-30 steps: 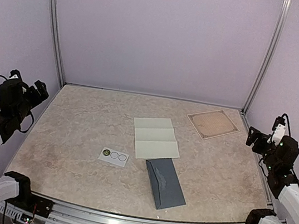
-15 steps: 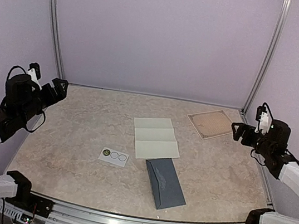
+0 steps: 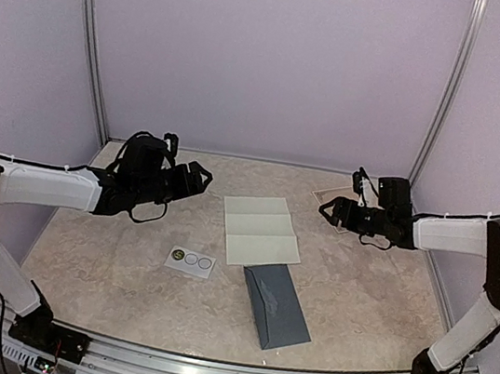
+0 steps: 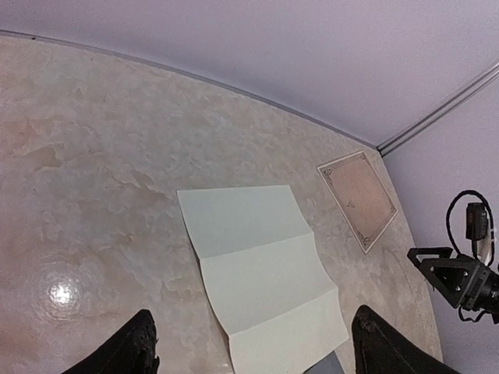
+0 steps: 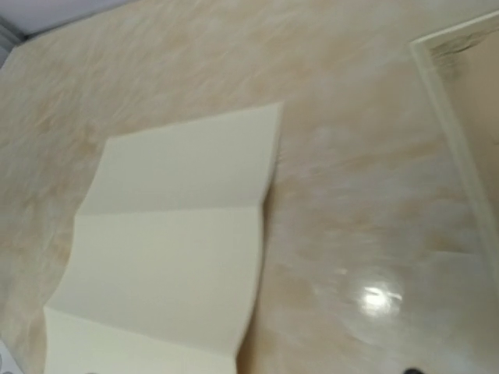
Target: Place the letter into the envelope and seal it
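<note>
The letter (image 3: pixel 260 231), a pale cream sheet with two fold creases, lies flat at the table's middle. The dark slate blue-grey envelope (image 3: pixel 276 306) lies just in front of it, touching its near right corner. My left gripper (image 3: pixel 200 179) hovers open and empty left of the letter. In the left wrist view, both dark fingertips (image 4: pixel 140 349) flank the letter (image 4: pixel 261 269), and an envelope corner (image 4: pixel 329 366) shows. My right gripper (image 3: pixel 330 208) hovers right of the letter, open and empty. The right wrist view shows the letter (image 5: pixel 171 249), blurred, and just the tips of the fingers at the bottom edge.
A small white sticker strip (image 3: pixel 191 260) with three circles lies left of the envelope. A tan bordered card (image 3: pixel 360 206) lies at the back right, partly under my right gripper; it also shows in the left wrist view (image 4: pixel 359 199). Purple walls enclose the table on three sides.
Both arms have swung in from the table's sides toward the middle. The left gripper is now just left of the letter, the right one just right. Nothing on the table has moved.
</note>
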Available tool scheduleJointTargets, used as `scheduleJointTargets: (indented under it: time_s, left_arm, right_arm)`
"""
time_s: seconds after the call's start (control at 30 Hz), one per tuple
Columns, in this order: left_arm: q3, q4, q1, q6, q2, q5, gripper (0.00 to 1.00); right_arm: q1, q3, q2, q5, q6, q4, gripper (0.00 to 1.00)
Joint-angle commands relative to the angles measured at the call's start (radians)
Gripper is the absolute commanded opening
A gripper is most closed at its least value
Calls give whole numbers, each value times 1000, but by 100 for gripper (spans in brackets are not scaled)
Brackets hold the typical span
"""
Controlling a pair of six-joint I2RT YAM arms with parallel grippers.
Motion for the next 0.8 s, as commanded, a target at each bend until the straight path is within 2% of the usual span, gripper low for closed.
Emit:
scheduleJointTargets:
  time_s: [0.0, 0.07, 0.3, 0.77]
  left_arm:
    - [44, 120, -15, -99, 122, 136, 78]
    - [64, 133, -20, -125, 181, 173, 74]
    - [93, 179, -34, -192, 349, 256, 70]
    - [100, 239, -49, -283, 498, 326, 64]
  right_arm:
    - [24, 99, 136, -73, 61, 11, 79]
    - [29, 138, 189, -90, 70, 2, 78]
    - [37, 237, 326, -157, 106, -14, 74]
    - [88, 301, 437, -188, 136, -57, 63]
